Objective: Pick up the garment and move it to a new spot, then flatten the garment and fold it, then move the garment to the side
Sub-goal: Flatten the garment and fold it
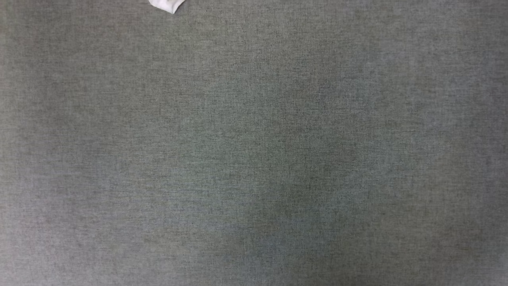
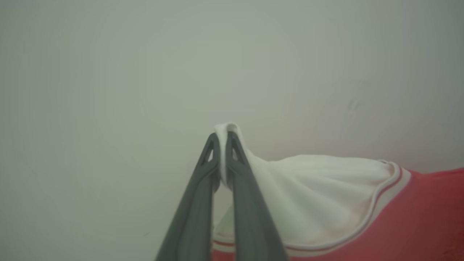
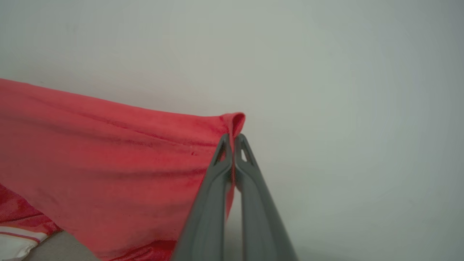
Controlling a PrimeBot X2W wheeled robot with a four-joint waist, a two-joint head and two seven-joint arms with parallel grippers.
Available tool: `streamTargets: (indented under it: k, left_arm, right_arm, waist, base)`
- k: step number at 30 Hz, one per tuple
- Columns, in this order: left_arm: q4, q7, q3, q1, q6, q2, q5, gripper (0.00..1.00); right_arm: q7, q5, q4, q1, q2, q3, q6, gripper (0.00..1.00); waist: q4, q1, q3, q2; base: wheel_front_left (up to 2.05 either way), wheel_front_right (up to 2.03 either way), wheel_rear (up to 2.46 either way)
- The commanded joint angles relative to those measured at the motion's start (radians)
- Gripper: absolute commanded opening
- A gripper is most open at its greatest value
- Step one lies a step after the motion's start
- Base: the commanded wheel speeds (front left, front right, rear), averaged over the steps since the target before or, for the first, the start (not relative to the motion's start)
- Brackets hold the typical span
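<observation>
Left pincer (image 2: 222,141) clamps the garment (image 2: 319,192) by its white sleeve; right pincer (image 3: 233,141) clamps its red edge. Head view: white tip at 11 o'clock of grey worktop (image 1: 254,159).

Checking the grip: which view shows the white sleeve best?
Left wrist view: the red jersey-style garment's white short sleeve fans out, pinched by the left gripper. Head view catches a white scrap; right wrist view, a white corner.
</observation>
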Motion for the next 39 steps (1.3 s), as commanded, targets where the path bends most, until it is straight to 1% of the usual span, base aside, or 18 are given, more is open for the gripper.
streamTargets:
  k: [1,7,12,14,17,22,27,31,35,39]
  left_arm:
    - [0.002,-0.006,-0.004,0.014,-0.002,-0.001,-0.007,0.0]
    - [0.041,-0.006,-0.058,0.108,-0.002,-0.013,-0.062,0.0]
    - [0.029,-0.005,-0.103,0.276,-0.002,-0.015,-0.112,0.0]
    - [0.016,-0.005,-0.118,0.367,-0.002,-0.017,-0.123,0.0]
    - [-0.006,-0.005,-0.112,0.508,-0.002,-0.013,-0.15,0.0]
    - [-0.06,-0.005,-0.082,0.771,-0.002,-0.02,-0.165,0.0]
    - [-0.122,-0.005,-0.052,1.012,0.01,-0.046,-0.192,0.0]
    - [-0.181,0.0,-0.048,1.179,0.033,-0.048,-0.207,0.0]
    - [-0.269,0.026,-0.038,1.329,0.081,-0.039,-0.225,0.0]
    - [-0.387,0.07,-0.03,1.464,0.138,-0.023,-0.238,0.0]
  right_arm:
    - [-0.004,0.005,0.012,-0.006,0.005,0.005,-0.001,0.0]
    - [-0.016,0.043,0.099,0.078,0.016,0.062,-0.001,0.0]
    - [-0.036,0.109,0.121,0.23,0.001,0.116,-0.001,0.0]
    - [-0.052,0.136,0.107,0.31,-0.013,0.138,-0.001,0.0]
    - [-0.062,0.18,0.074,0.44,-0.035,0.16,-0.001,0.0]
    - [-0.047,0.248,0.002,0.672,-0.067,0.19,-0.001,0.0]
    - [-0.02,0.292,-0.104,0.902,-0.104,0.161,-0.001,0.0]
    - [0.008,0.3,-0.213,1.082,-0.119,0.098,-0.002,0.0]
    - [0.066,0.273,-0.329,1.264,-0.103,0.027,-0.002,0.0]
    - [0.142,0.255,-0.448,1.432,-0.075,-0.05,-0.002,0.0]
  waist:
    - [0.001,-0.0002,0.003,0.0]
    - [0.009,-0.0002,-0.037,0.0]
    - [0.016,-0.0002,-0.132,0.0]
    - [0.02,-0.0002,-0.18,0.0]
    - [0.021,-0.0002,-0.251,0.0]
    - [0.016,-0.0002,-0.374,0.0]
    - [0.028,-0.0002,-0.481,0.0]
    - [0.03,-0.0002,-0.551,0.0]
    - [0.025,-0.0002,-0.601,0.0]
    - [0.023,-0.0002,-0.636,0.0]
  base:
    - [0.0,0.0,0.0]
    - [0.0,0.0,0.0]
    - [0.0,0.0,0.0]
    - [0.0,0.0,0.0]
    - [0.0,0.0,0.0]
    - [0.0,0.0,0.0]
    - [0.0,0.0,0.0]
    - [0.0,0.0,0.0]
    - [0.0,0.0,0.0]
    - [0.0,0.0,0.0]
